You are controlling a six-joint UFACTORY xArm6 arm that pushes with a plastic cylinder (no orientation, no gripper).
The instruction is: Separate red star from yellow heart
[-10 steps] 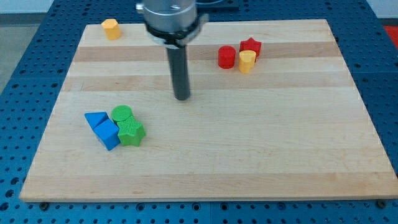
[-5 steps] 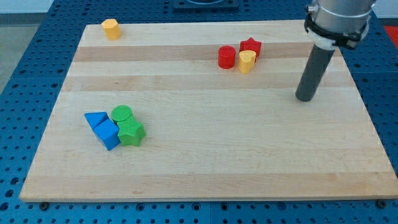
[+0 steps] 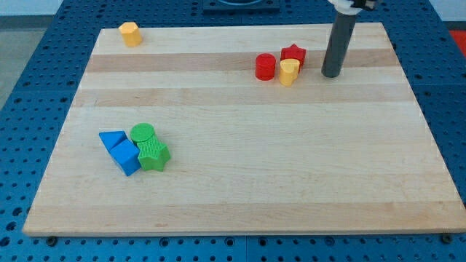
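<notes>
Near the board's (image 3: 240, 182) top right edge my tip (image 3: 332, 73) rests on the wood; I carry a bare rod, with nothing to open or close. Just to the view's left of my tip, with a gap between, sit the red star (image 3: 294, 54) and the yellow heart (image 3: 289, 71), touching each other. A red cylinder (image 3: 265, 67) sits just to the left of them. Far to the left and lower lie a blue triangle (image 3: 112, 138), blue cube (image 3: 126, 156), green cylinder (image 3: 143, 133) and green star (image 3: 153, 154), bunched together. A yellow block (image 3: 130, 33) sits far left, near the top edge.
</notes>
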